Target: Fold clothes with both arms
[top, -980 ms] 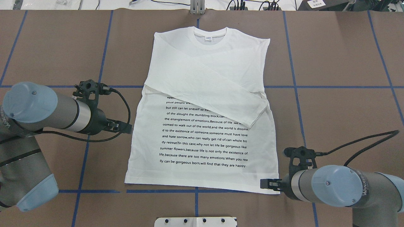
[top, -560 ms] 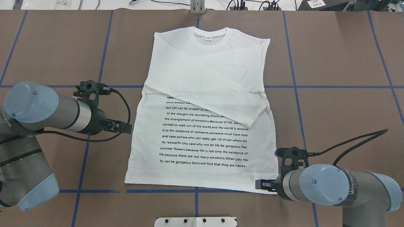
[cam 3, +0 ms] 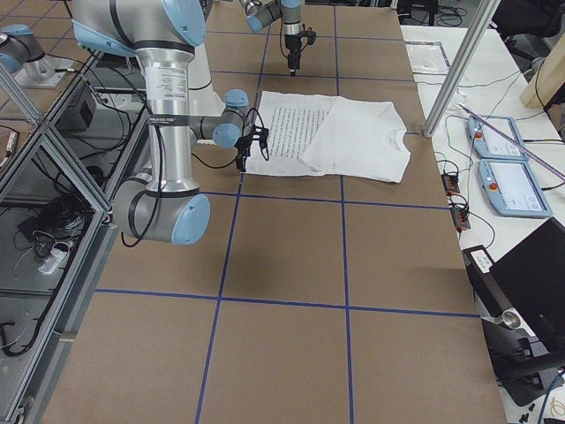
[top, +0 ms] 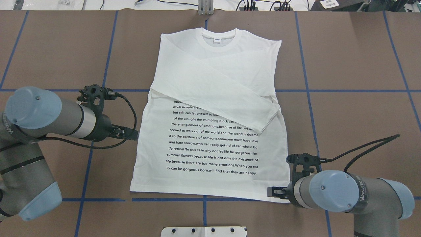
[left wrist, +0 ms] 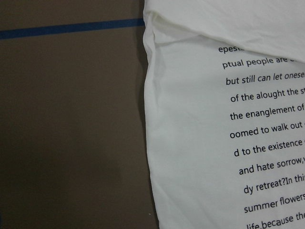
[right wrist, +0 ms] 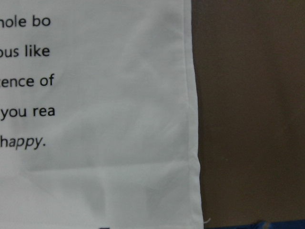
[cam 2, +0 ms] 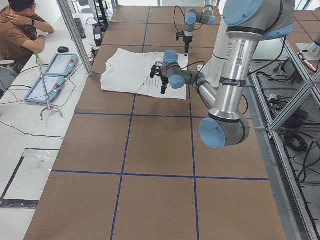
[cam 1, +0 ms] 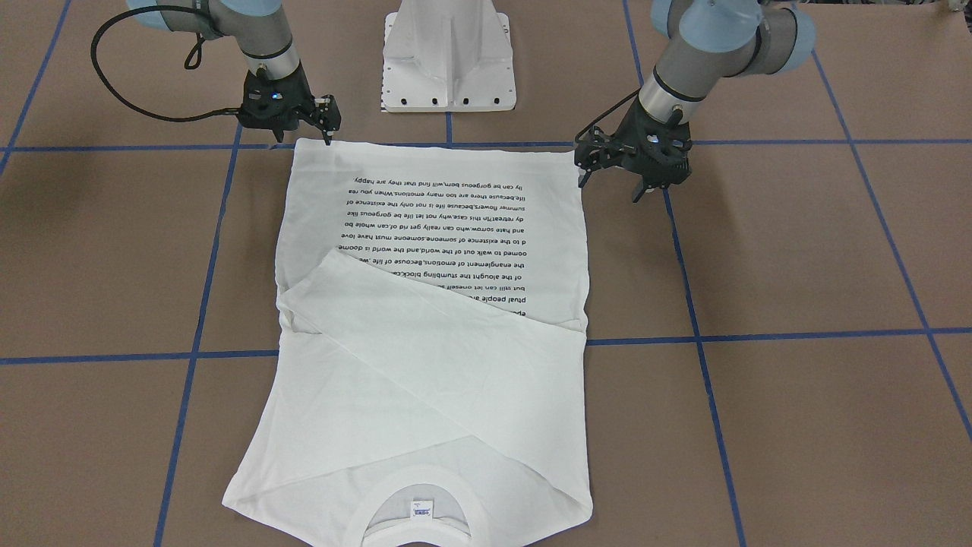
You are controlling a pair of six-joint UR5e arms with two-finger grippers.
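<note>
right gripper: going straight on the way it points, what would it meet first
Probably the hem corner of the white long-sleeved T-shirt with black text; the black two-finger right gripper points down over it, gap unclear.

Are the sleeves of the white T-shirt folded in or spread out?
Folded in. Both sleeves lie crossed over the T-shirt body, covering the top text lines.

Brown table (top: pixel 355 49) w/ blue grid tape (top: pixel 345 90); T-shirt (top: pixel 210 75) flat (print up).
</note>
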